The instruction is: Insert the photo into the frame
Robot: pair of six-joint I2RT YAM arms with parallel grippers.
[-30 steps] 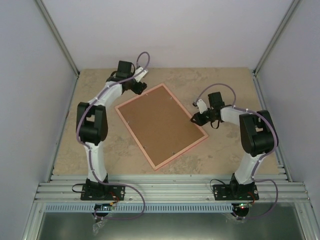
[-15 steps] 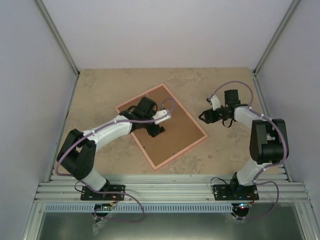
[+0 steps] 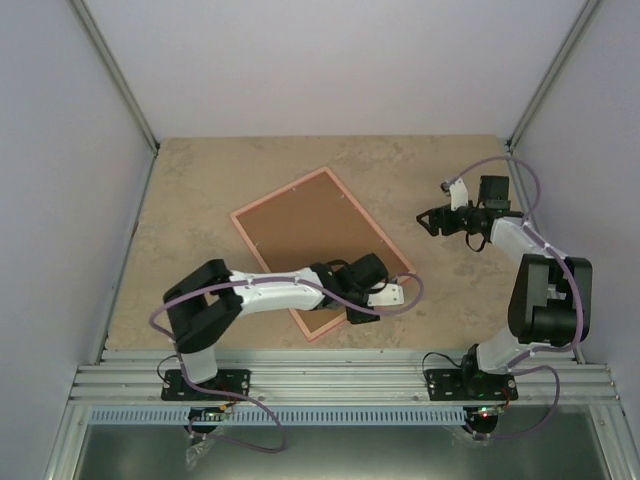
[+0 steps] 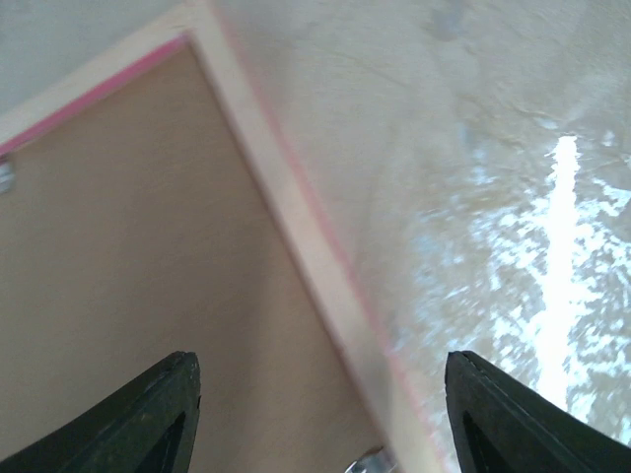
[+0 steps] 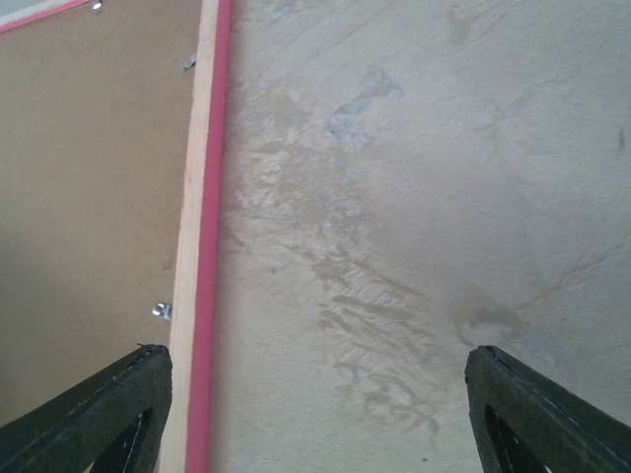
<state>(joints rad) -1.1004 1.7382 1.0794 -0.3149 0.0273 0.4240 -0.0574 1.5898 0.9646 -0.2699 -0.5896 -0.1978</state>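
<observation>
The frame (image 3: pixel 374 232) lies face down in the middle of the table, its pale wood back and pink edge up, with a brown backing board (image 3: pixel 315 240) filling it. The photo is out of view. My left gripper (image 3: pixel 358 312) hangs open over the frame's near right edge. In the left wrist view that pale rim (image 4: pixel 296 227) runs diagonally between the fingers of the gripper (image 4: pixel 320 365), and nothing is held. My right gripper (image 3: pixel 428 220) stands open above bare table to the right of the frame. The right wrist view shows the frame's rim (image 5: pixel 202 197) by the left finger of the gripper (image 5: pixel 317 351).
Small metal clips (image 5: pixel 161 311) sit along the edge of the backing board (image 5: pixel 89 177). The beige stone-patterned table (image 3: pixel 200 200) is walled by grey panels at the left, right and back. An aluminium rail (image 3: pixel 340 380) runs along the near edge.
My left arm swept from the frame's far left corner across the board to its near right edge. My right gripper opened and drew back to the right, away from the frame.
</observation>
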